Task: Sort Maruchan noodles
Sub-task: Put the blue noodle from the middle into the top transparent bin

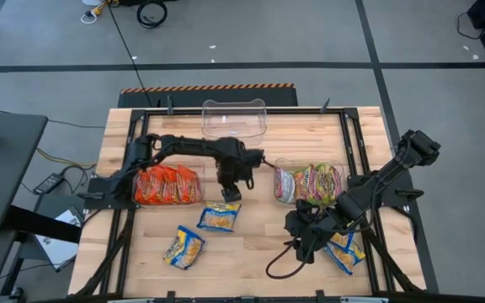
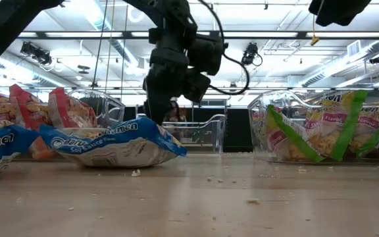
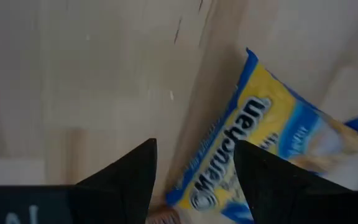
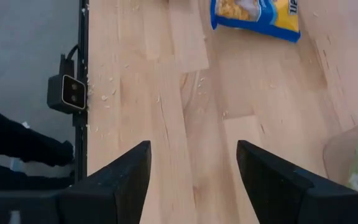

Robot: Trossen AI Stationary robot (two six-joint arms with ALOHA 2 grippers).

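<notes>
Near the surface's middle, the left pincer [image 1: 230,194] hovers, fingers apart, over a blue-and-yellow noodle packet [image 1: 218,217].
The packet lies flat, long axis slanting toward the front-left corner; the right pincer [image 1: 303,241] waits front-right, fingers apart, empty.

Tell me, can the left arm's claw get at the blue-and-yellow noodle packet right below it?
Probably yes: the left claw hangs open just above that blue-and-yellow packet, with nothing between them.
</notes>
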